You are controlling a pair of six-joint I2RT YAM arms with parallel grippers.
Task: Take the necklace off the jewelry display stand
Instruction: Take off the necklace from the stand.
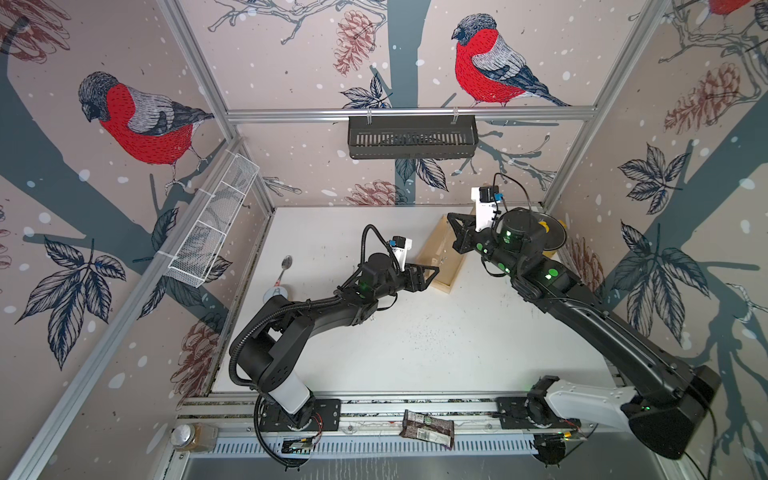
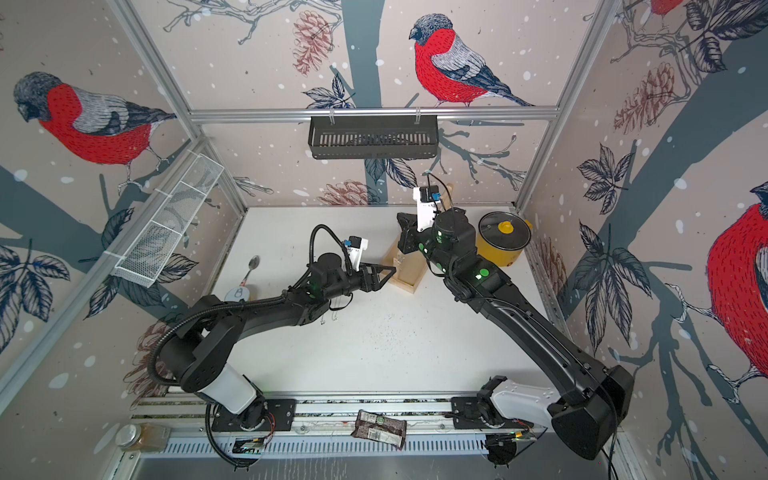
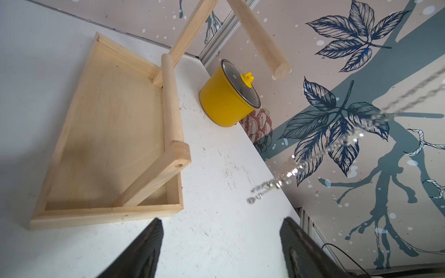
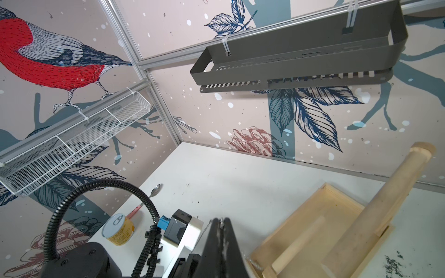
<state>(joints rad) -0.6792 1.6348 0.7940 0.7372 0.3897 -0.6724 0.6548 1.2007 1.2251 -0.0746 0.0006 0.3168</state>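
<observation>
Dangling from the right gripper (image 4: 220, 222), the necklace (image 3: 293, 171) shows in the left wrist view as a thin silver chain slanting through the air. There it is clear of the crossbar (image 3: 260, 36) and touches no part of the jewelry display stand (image 3: 108, 134). The right jaws are pressed together, and glints of the chain run along the seam between the 2 fingers, so the chain is pinched there.

The stand sits at the back right of the white table (image 1: 415, 340), its shallow tray flat on the surface and its post upright. The yellow pot (image 2: 498, 249), with its glass lid on, stands just beside it toward the right wall. In both top views the right gripper hangs above the far part of the tray.

The left gripper (image 3: 221, 223) is low, at the near corner of the tray, its jaws wide apart with nothing between them. The chain's loose end hangs in front of it, and I cannot tell how far off.

On the left side of the table, well apart from the stand, lie a spoon (image 1: 286, 264) and a tin can (image 1: 274, 293).
</observation>
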